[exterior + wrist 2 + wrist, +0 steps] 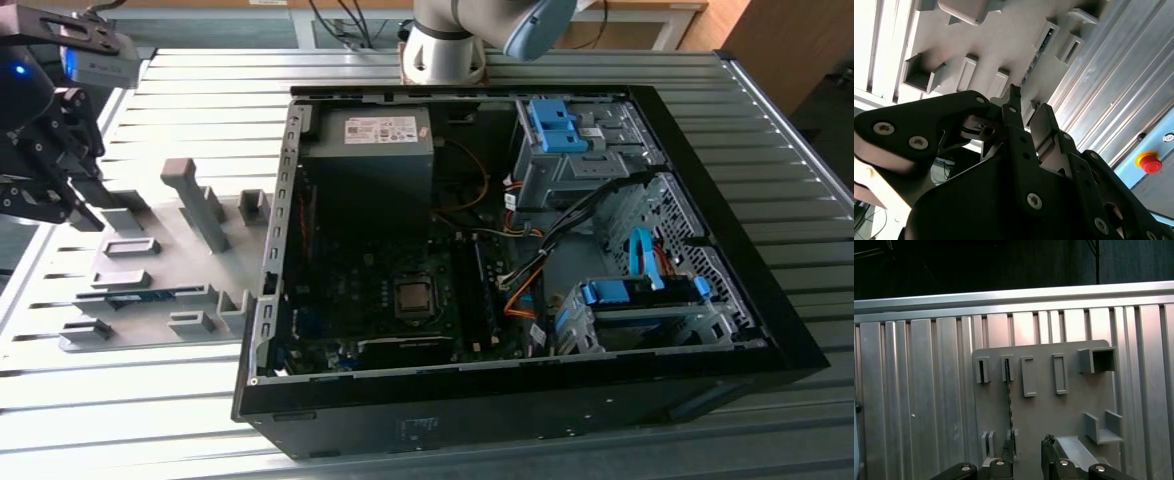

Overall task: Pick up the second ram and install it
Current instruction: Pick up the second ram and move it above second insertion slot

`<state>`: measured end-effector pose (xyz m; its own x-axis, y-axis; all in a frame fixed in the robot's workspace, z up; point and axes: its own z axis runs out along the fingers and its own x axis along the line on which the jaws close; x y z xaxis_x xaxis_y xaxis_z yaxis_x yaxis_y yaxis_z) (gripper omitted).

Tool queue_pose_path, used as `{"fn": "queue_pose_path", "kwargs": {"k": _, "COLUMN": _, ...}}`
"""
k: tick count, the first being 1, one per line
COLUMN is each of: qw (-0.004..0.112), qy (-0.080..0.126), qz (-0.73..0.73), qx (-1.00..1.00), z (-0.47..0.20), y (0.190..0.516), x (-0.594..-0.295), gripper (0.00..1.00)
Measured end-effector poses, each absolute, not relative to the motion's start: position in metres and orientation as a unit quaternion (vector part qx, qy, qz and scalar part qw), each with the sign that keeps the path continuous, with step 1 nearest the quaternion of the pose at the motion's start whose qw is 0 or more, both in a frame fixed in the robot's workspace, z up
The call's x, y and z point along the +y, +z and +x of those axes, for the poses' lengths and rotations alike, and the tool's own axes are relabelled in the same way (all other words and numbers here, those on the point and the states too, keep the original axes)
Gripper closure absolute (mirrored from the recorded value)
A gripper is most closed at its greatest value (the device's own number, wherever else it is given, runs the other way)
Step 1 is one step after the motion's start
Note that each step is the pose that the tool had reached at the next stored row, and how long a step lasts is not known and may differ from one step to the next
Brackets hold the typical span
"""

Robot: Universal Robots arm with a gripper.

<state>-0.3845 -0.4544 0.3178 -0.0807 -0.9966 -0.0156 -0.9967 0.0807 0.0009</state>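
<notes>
**Friend:** Where is the second ram?

**Me:** The second ram (1009,410) stands on its thin edge on the grey holder plate (1064,415). Its far end sits in one small grey holder block (1006,369). Its near end sits in another block close to me. The plate lies on the ribbed metal table (160,400), at the exterior view's left of the open computer case (747,330).

**Friend:** And where are you?

**Me:** My gripper (1027,457) hangs over the edge of the plate and does not touch it. In the exterior view I am at the far left, up above the table. The ram is closer to me than the case is. The case is well apart from me.

**Friend:** Are your fingers holding anything?

**Me:** No. My two fingers are apart, and there is nothing in the gap between them.

**Friend:** Which way does the stick point?

**Me:** Its long side points right at me, like a road that leads to my hand. In the first wrist view the line runs toward one of my fingertips (1005,455), not into the gap. So I think the gap sits a little off to one side of the stick. My fingers open across the direction of that line, so they are turned to match the flat sides of the ram.
</notes>
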Motion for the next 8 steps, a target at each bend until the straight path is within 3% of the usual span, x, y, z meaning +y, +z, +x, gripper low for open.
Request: {"fn": "queue_pose_path", "kwargs": {"k": 8, "qw": 0.005, "qy": 0.006, "qz": -0.678, "qx": 0.735, "z": -0.3855, "y": 0.3127, "x": -0.4558, "gripper": 0.64}}
